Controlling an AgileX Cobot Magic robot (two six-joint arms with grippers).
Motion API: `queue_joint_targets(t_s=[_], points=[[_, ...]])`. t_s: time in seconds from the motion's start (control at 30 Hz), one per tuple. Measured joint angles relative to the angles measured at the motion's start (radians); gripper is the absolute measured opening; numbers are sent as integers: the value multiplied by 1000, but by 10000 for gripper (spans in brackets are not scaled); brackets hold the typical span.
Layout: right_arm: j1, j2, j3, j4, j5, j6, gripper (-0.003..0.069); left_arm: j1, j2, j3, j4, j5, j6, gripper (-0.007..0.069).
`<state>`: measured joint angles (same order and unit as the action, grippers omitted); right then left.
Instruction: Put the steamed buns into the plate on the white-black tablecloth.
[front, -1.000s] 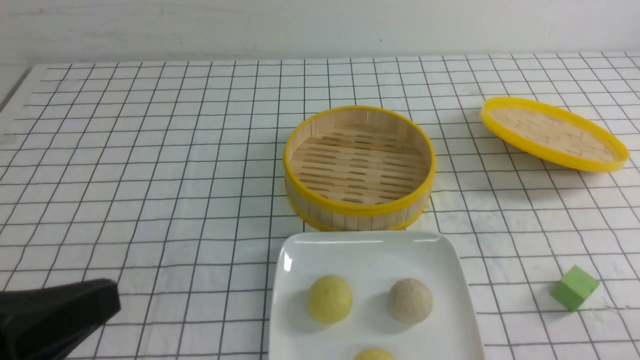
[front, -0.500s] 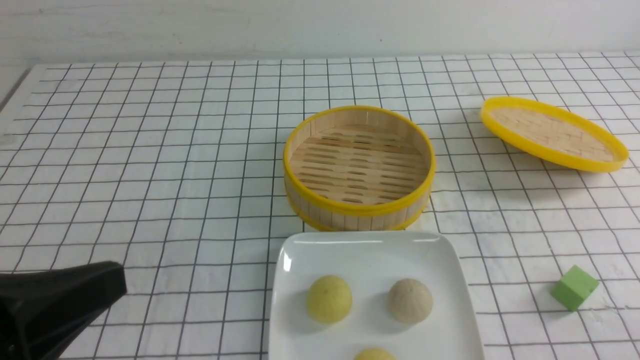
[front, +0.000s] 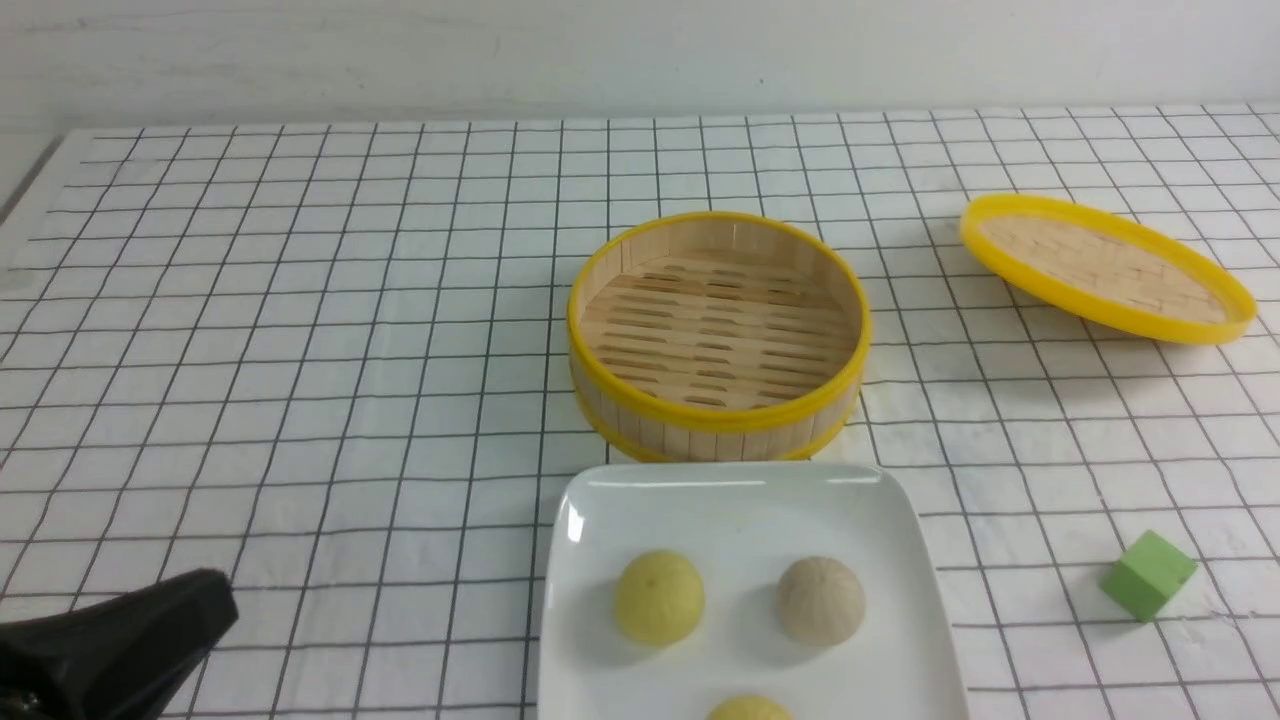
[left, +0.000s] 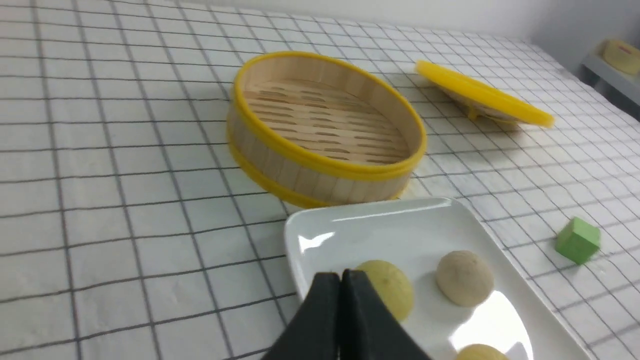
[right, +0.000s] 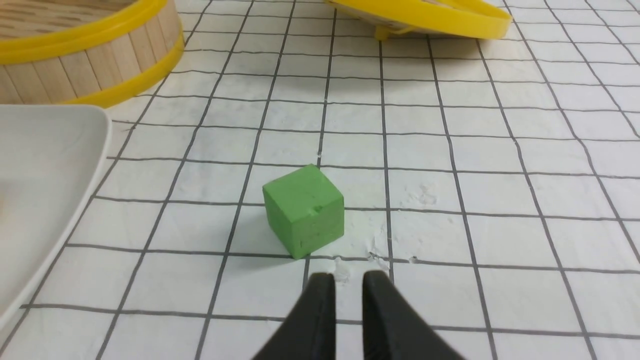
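Three steamed buns lie in the white plate (front: 740, 482) on the white-black tablecloth (front: 300, 350): a pale yellow one (front: 659, 597), a beige one (front: 820, 600), and another yellow one (front: 750, 708) cut off by the frame's edge. My left gripper (front: 205, 600) is shut and empty, well above the table at the near left, apart from the plate. In the left wrist view its tips (left: 340, 274) overlap the yellow bun (left: 390, 290) beside the beige bun (left: 465, 277). My right gripper (right: 348, 277) stands slightly open with nothing in it, just short of the green cube (right: 304, 210).
An empty bamboo steamer basket (front: 718, 335) stands right behind the plate. Its yellow-rimmed lid (front: 1105, 265) lies tilted at the far right. The green cube (front: 1148, 575) sits right of the plate. The plate's edge (right: 50, 150) shows in the right wrist view.
My left gripper lifted a little half a second ago and has sunk back toward the near left corner. The buns, plate, basket and lid have not moved.
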<state>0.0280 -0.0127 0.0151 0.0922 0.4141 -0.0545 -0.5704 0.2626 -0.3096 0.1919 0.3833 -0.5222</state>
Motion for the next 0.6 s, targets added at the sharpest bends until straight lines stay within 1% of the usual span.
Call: queue_joint_targets(t_s=[0.07,0.13,0.23,0.3,0.37,0.47,0.5,0.6], points=[[0,0,0,0,0,0,115,105,-36,57,-50,-17,52,22],[0,0,0,0,0,0,118,239,-80,130,-86,-37,112,22],[0,0,0,0,0,0,120,357,-116,193,-87,-43,141,22],[0,0,0,0,0,0,123,414,-154,225,-75,-41,150,22],[0,0,0,0,0,0,124,431,-174,236,-65,-38,155,22],[0,0,0,0,0,0,129,464,-244,267,-42,-32,203,27],[0,0,0,0,0,0,130,467,-247,268,-41,-32,203,27],[0,0,0,0,0,0,134,492,-272,305,-40,-34,263,31]])
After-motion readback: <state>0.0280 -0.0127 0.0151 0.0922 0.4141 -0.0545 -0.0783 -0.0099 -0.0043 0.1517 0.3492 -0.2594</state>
